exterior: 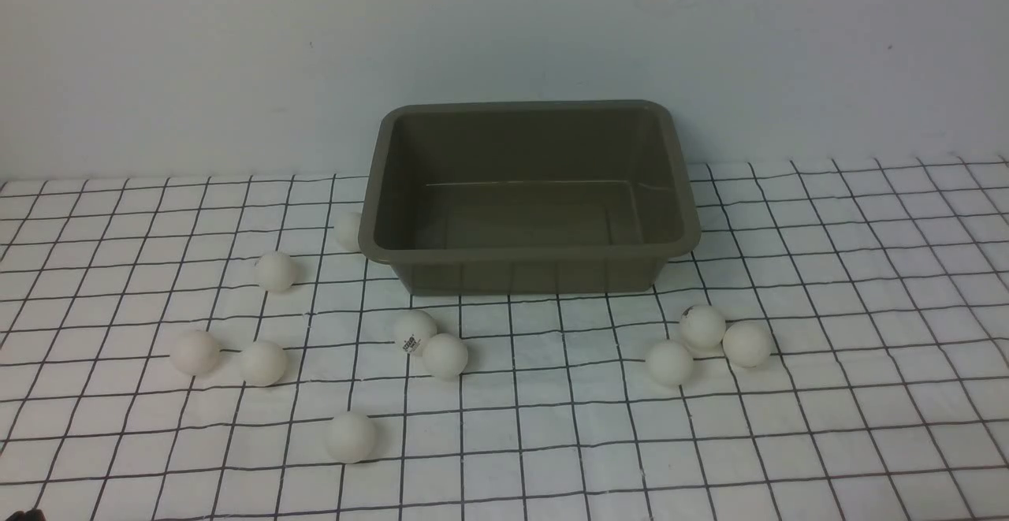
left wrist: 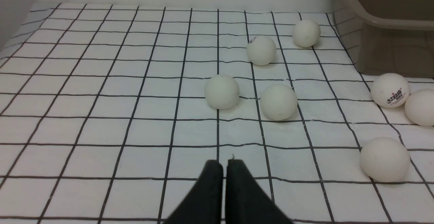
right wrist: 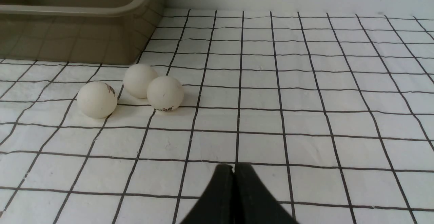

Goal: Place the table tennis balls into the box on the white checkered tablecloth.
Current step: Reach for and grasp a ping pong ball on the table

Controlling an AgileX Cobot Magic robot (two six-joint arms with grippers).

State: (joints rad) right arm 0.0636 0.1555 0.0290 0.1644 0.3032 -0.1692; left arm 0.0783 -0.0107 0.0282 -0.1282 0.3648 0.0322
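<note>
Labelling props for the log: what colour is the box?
Olive-grey, plain all over; the box shows best in the front view.

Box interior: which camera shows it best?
Front view: the whole box is in frame, with its rim and empty floor visible. The left and right wrist views each catch only one corner, showing rim and wall but no floor.

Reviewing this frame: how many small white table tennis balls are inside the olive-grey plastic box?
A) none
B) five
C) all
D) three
A: the olive-grey plastic box shows only its bare floor, and every small white table tennis ball lies outside it on the white checkered tablecloth.
</note>
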